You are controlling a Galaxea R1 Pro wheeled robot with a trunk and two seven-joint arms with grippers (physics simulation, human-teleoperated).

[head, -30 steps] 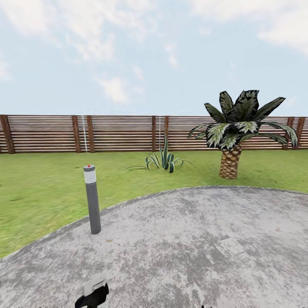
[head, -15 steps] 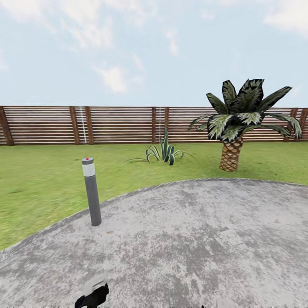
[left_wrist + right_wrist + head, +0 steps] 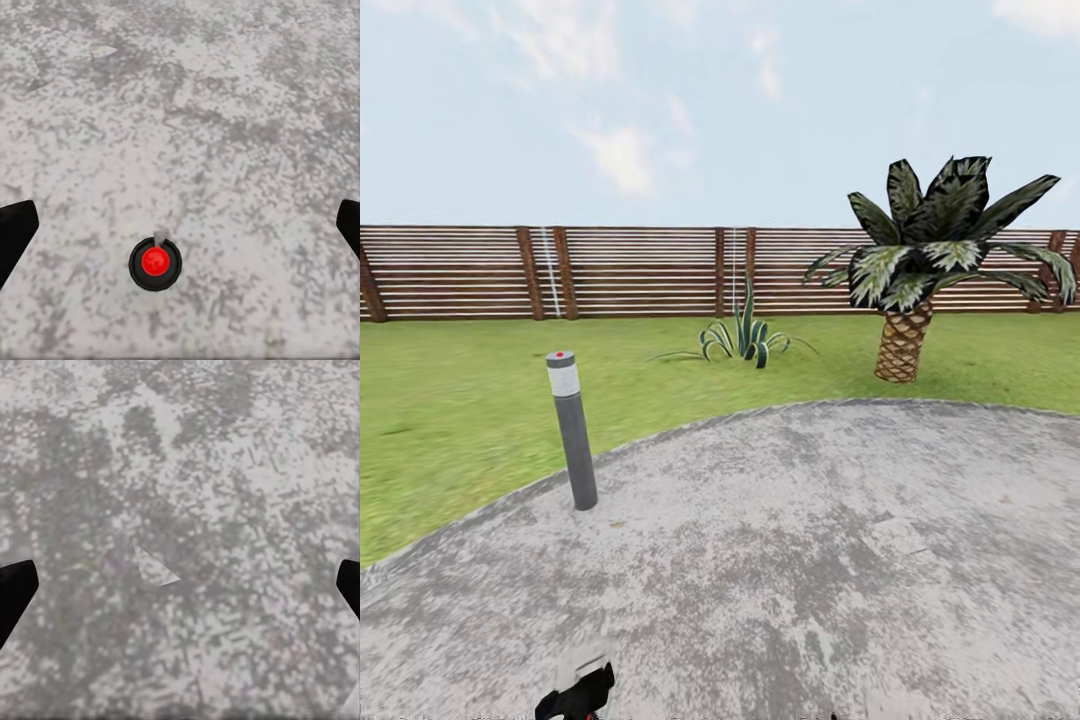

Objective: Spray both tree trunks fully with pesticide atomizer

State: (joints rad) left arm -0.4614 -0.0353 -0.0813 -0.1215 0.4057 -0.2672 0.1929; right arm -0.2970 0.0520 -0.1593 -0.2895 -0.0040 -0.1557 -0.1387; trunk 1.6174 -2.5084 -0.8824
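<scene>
Robot on grey paving (image 3: pixel 830 560), facing lawn (image 3: pixel 450 420) and slat fence (image 3: pixel 640 270); bollard (image 3: pixel 571 430) near left, short palm (image 3: pixel 920 270) far right. Atomizer, palm tree visible. Left gripper (image 3: pixel 180 232) and right gripper (image 3: pixel 180 592) spread wide, empty. Nothing picked or sprayed; task barely started

No readable text, label, brand, number or sign in any view.
</scene>
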